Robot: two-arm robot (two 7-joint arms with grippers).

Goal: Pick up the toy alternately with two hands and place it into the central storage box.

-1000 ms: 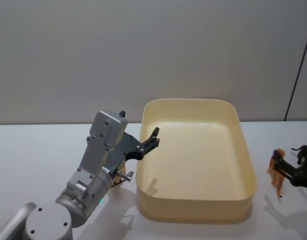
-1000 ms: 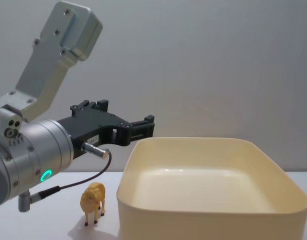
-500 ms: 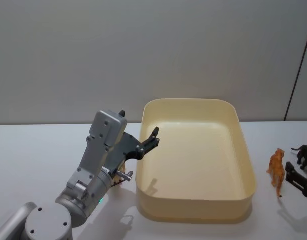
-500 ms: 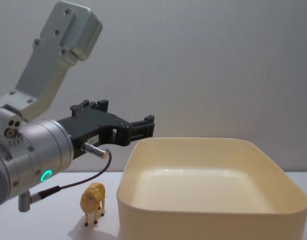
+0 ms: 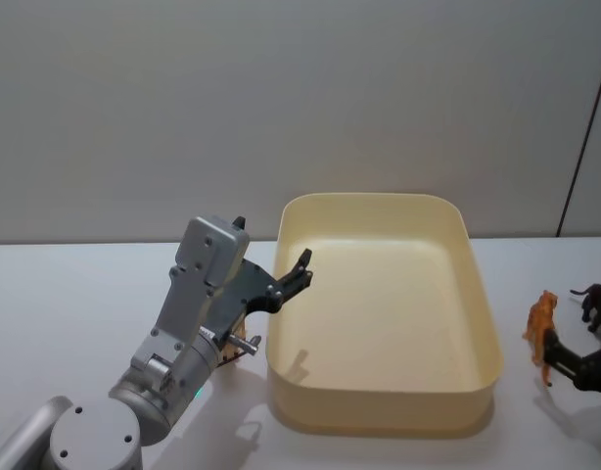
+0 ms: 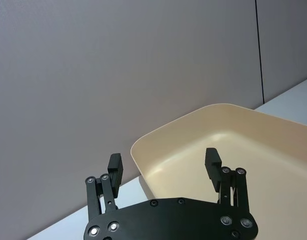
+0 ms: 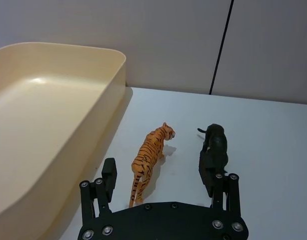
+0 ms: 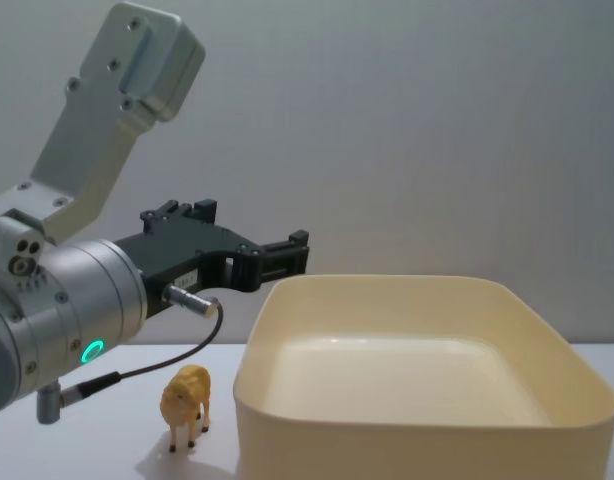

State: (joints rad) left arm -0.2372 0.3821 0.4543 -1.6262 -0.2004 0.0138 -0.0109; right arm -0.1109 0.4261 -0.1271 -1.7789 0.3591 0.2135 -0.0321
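Box (image 5: 379, 409): big cream-yellow tub, mid-table, straight ahead of the robot; long side runs away from it.
L gripper (image 6: 163, 162): held up off the table at the box's left rim, short of the far left corner. Fingers spread wide, tips aimed over the rim toward the inside.
L arm: thick silver-grey, green ring light on; comes in from the lower left in head and chest views.
R gripper (image 7: 158, 165): low over the table to the right of the box, on the robot's side of two toys. Fingers wide apart.
Tiger (image 7: 149, 155): orange w/ black stripes, standing on the table just right of the box, head pointing away from the robot. Hind legs sit between the R fingers, nearer the left one; no contact seen.
Black animal (image 7: 217, 145): standing just right of the tiger, opposite heading. R gripper's right finger overlaps its front in the wrist view; can't tell if touching.
Yellow animal (image 8: 187, 400): small, upright on four legs, on the table beside the box's left wall, under the L gripper.
Table (image 7: 273, 150): plain white.
Backdrop: grey wall w/ one dark vertical seam at right.
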